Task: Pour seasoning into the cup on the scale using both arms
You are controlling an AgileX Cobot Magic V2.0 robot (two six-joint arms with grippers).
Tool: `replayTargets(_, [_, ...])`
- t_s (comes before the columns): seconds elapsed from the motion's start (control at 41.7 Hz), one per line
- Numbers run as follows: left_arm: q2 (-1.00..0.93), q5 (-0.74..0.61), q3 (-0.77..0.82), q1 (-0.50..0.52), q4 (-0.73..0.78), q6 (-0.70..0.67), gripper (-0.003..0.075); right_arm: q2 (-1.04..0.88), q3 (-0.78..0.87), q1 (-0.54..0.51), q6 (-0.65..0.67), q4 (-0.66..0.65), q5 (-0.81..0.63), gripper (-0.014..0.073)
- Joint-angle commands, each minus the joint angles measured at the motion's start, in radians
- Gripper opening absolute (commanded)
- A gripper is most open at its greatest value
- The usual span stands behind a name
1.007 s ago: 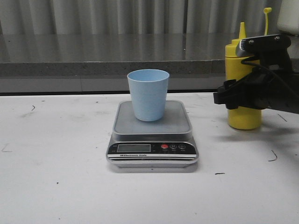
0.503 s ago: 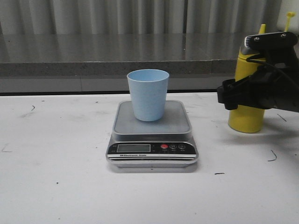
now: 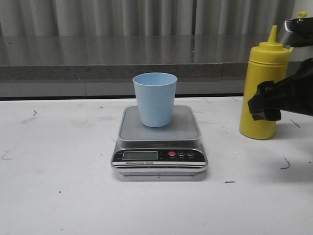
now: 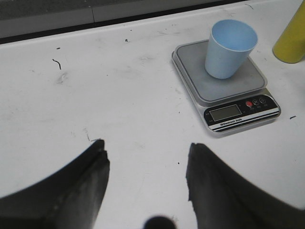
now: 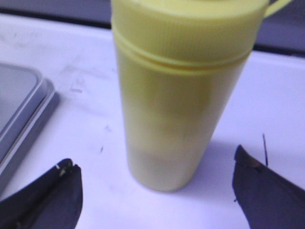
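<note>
Right arm's black fingers have drawn back, now spread wide, touching nothing, either side of the tall yellow plastic squeeze bottle. Left fingers also spread, empty.

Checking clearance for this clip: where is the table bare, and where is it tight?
Bare: the table left of the scale, and the strip in front of it. Crowded: right of the scale, where the right gripper flanks the seasoning. The cup fills the scale's platform.
</note>
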Motion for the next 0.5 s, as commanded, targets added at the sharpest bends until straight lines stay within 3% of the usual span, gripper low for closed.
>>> replayTargets(0.0, [-0.003, -0.07, -0.028, 0.001, -0.008, -0.006, 0.0369, -0.124, -0.072, 0.001, 0.0, -0.013, 0.281, 0.0653])
replayTargets(0.216, [-0.003, -0.07, -0.028, 0.001, -0.008, -0.006, 0.0369, -0.258, -0.239, 0.001, 0.0, -0.013, 0.889, 0.0653])
replayTargets(0.48, [-0.003, -0.07, -0.028, 0.001, -0.008, -0.006, 0.0369, -0.451, -0.31, 0.001, 0.001, -0.022, 1.141, 0.0653])
